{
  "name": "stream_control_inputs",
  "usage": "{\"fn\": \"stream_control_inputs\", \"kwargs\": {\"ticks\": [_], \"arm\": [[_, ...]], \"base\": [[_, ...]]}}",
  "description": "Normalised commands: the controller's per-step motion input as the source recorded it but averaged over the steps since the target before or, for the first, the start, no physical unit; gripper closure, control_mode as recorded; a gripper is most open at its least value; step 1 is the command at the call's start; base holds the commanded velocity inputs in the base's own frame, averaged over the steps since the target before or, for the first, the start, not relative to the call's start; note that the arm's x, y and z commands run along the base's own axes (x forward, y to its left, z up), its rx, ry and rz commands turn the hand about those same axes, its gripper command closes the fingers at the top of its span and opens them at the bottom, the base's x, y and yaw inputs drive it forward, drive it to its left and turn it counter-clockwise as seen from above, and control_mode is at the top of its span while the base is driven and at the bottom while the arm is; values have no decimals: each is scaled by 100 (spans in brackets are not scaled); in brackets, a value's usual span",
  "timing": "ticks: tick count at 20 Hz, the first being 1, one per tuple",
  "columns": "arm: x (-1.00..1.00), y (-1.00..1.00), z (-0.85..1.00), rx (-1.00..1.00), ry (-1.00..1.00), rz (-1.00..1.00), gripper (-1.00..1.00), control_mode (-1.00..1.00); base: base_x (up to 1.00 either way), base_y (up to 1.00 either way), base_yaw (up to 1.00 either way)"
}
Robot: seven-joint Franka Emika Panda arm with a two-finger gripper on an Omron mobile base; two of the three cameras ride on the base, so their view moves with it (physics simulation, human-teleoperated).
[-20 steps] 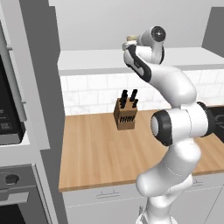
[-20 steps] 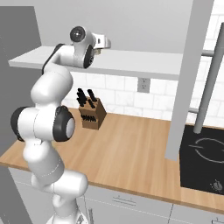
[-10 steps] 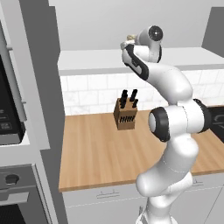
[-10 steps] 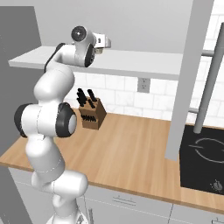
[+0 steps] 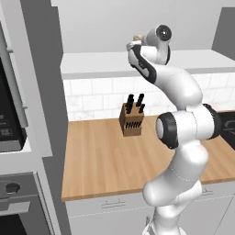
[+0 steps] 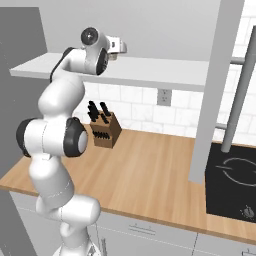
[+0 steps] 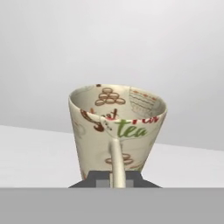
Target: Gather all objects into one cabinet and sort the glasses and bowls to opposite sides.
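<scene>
The arm is reaching up to the pale shelf [image 5: 101,64] of the wall cabinet, high above the knife block [image 5: 131,120] that is standing on the wooden counter [image 5: 96,156]. The gripper [image 6: 119,47] is sitting just over the front part of this shelf, and a small beige thing [image 5: 137,37] is showing at its tip in the left base view.

In the hand view, a beige mottled cup [image 7: 117,131] with printed pictures and the word "tea" is standing upright directly in front of the camera, very close, with the pale shelf under it and the pale back wall behind it. The finger tips are low at the bottom edge on either side of the cup's handle, so I cannot tell if the jaws are pressing on the cup or are only standing beside it.

I judge that the step in hand is one of the glasses: the arm is either placing it on the shelf or taking it from there. The next move is calling for a clear grip state first, and then for a slow sideways motion along the shelf, keeping the cup upright, so that the glasses are ending on one side and the bowls on the opposite side.
</scene>
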Motion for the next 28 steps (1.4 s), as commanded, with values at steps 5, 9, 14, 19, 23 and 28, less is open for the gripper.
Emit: {"fn": "stream_control_inputs", "kwargs": {"ticks": [5,9,14,19,23,28], "arm": [[-39,8,3,-1,-1,0,100,-100],[-76,5,-28,0,0,0,100,-100],[-95,0,-19,0,-4,0,100,-100],[-68,0,8,0,-3,0,100,-100],[-71,0,28,0,-4,0,100,-100],[-61,0,85,0,0,0,100,-100]], "base": [[0,0,0],[0,0,0],[0,0,0],[0,0,0],[0,0,0],[0,0,0]]}}
